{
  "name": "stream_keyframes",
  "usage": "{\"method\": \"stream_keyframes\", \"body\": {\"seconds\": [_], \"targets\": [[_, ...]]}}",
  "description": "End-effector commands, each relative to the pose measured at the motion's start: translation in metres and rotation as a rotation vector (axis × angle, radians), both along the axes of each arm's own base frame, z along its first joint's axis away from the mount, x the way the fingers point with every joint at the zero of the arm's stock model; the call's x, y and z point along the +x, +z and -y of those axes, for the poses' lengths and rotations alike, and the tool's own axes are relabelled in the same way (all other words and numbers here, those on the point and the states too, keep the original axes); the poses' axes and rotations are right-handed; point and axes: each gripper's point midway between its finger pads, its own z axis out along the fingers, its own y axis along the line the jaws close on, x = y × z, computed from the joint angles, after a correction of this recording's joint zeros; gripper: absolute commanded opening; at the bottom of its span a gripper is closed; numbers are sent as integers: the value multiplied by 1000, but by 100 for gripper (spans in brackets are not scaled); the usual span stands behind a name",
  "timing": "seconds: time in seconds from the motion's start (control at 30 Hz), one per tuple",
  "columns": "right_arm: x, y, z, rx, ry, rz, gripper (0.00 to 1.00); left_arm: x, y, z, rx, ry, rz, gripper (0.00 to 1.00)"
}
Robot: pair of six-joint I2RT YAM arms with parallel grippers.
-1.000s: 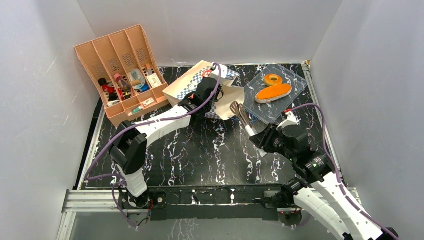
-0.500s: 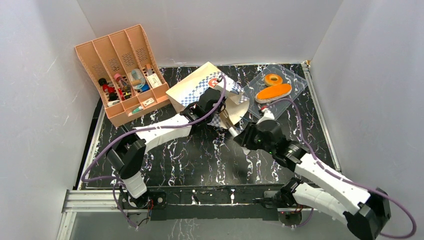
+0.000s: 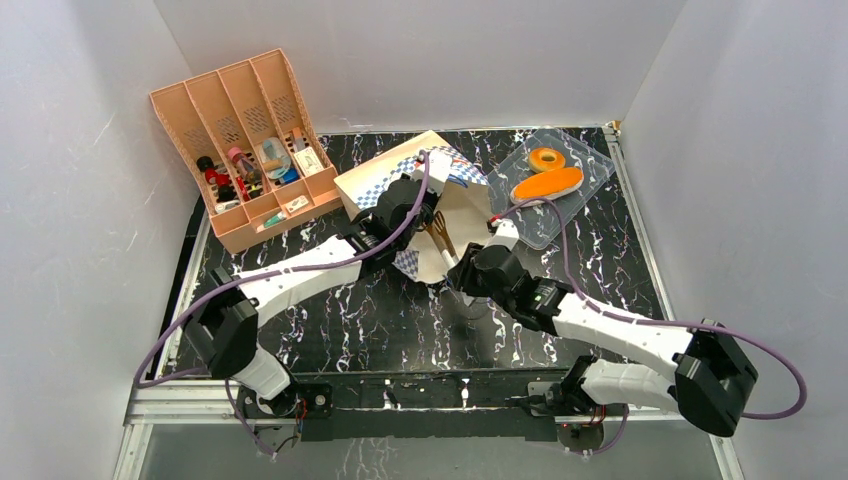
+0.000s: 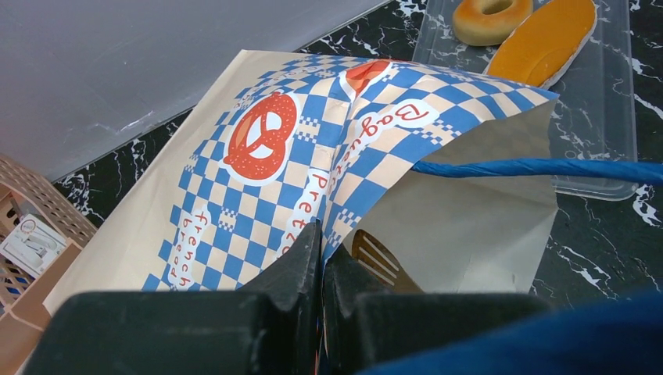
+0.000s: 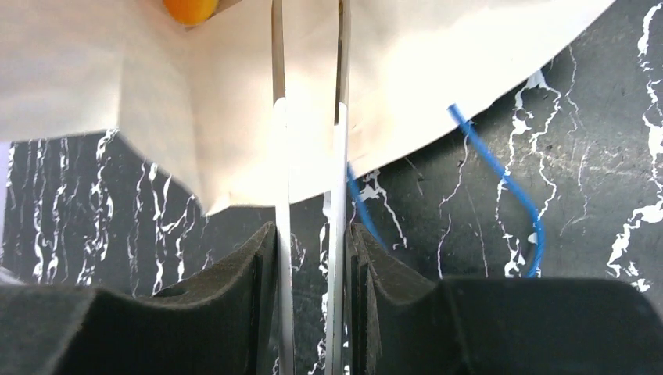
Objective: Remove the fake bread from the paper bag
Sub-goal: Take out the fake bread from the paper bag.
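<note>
With your left gripper (image 4: 320, 262) clamped on the paper bag's (image 4: 258, 156) rim at the bench's (image 3: 400, 320) back middle, your right gripper (image 5: 311, 234) grips tongs (image 5: 339, 172) pointing straight in, the bread (image 5: 188, 8) lying ahead, slightly left.

Tan paper bag (image 4: 258, 180) with blue-and-white checks, orange loaf (image 3: 546, 185), golden bagel (image 3: 546, 158), black white-veined table (image 3: 400, 320), peach organiser (image 3: 190, 120)

Your black marbled table (image 3: 400, 310) carries an organiser (image 3: 190, 115) back left, the bag (image 3: 385, 160) mid-back, and a clear tray (image 3: 590, 165) back right.
</note>
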Motion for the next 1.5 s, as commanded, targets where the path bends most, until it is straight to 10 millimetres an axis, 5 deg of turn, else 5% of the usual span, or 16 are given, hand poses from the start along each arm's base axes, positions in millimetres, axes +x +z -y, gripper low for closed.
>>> {"method": "stream_keyframes", "body": {"seconds": [0.0, 0.47, 1.47], "targets": [[27, 31, -8, 48, -67, 132, 17, -10, 23, -12, -41, 17, 20, 0], [37, 21, -11, -14, -69, 154, 21, -11, 25, -7, -43, 21, -8, 0], [57, 34, -27, -329, -50, 374, 26, -7, 40, 17, -51, -17, -54, 0]]}}
